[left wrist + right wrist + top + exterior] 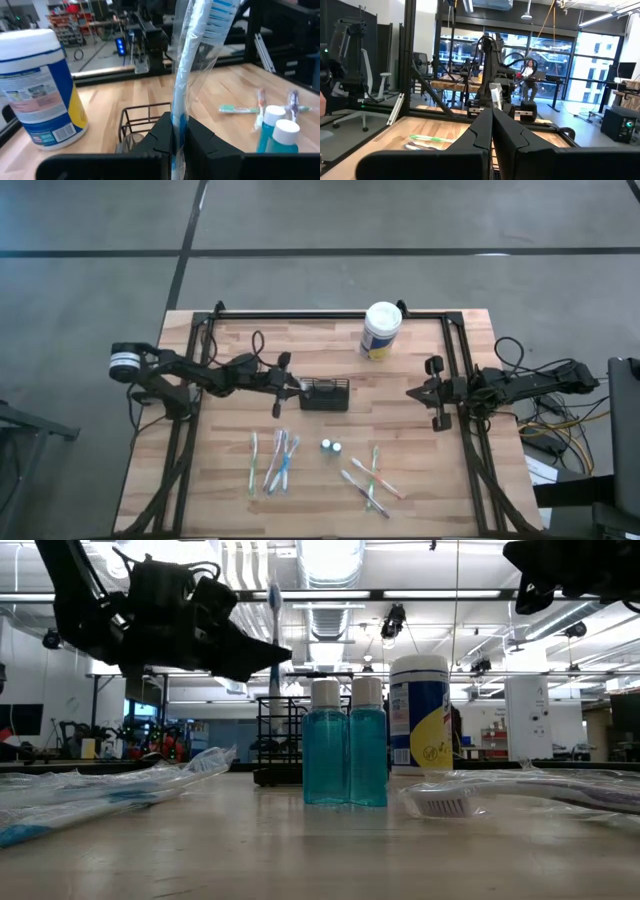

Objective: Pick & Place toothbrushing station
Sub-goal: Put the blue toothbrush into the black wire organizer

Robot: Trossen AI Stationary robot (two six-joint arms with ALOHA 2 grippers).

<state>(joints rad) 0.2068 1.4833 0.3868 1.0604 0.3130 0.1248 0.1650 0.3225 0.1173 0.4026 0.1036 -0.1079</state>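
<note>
Fingers of the left gripper pinch a wrapped toothbrush upright beside the toothbrushing station, mid-frame in the high view. Ease it straight down inside the mesh before letting go. The right gripper, fingers together and empty, waits at the right edge.

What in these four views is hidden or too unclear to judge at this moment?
- The caddy: in the left wrist view the left gripper covers its near side and inside.
- The wrapped toothbrush: its top is cut off there by the picture's edge.
- The canister label: too small to read in the high view.
- The right gripper: holds nothing visible.
</note>
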